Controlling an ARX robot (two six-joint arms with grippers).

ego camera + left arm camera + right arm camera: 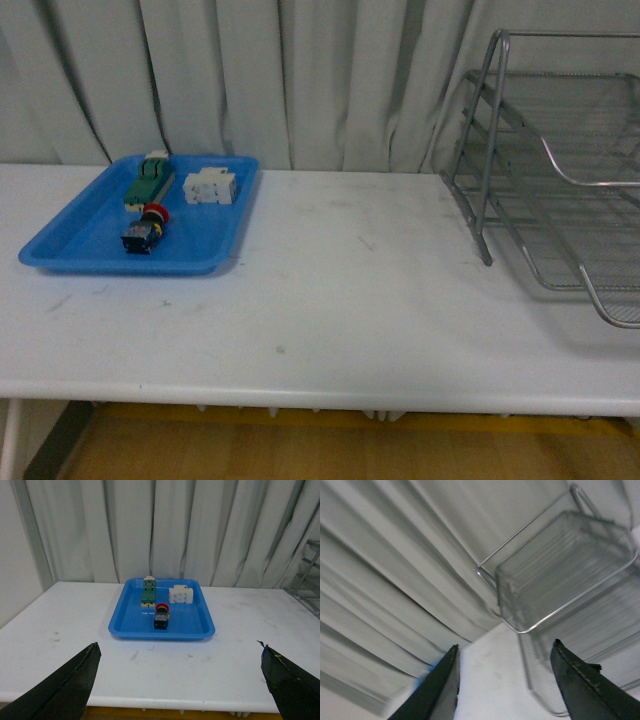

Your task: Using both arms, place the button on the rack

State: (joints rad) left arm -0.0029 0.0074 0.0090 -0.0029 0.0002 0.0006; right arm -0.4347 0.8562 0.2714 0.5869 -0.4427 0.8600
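Button point(145, 228): lies in the blue tray point(200, 245), at the left of the surface point(350, 300), untouched.
Rack point(560, 170): stands at the right, well apart from it.
My left hand point(179, 649): fingers wide apart, empty, facing the tray.
My right hand point(505, 645): fingers apart, empty, pointed toward the rack.
Step, as I judge it: the pickup is not yet begun.
Next: my left hand reaches in and closes on the button's dark body.

Matte black wedge fingers point(65, 690) on left gripper point(179, 646), blue fleck at one tip; right gripper point(505, 644) black, tapered, seamed edge.
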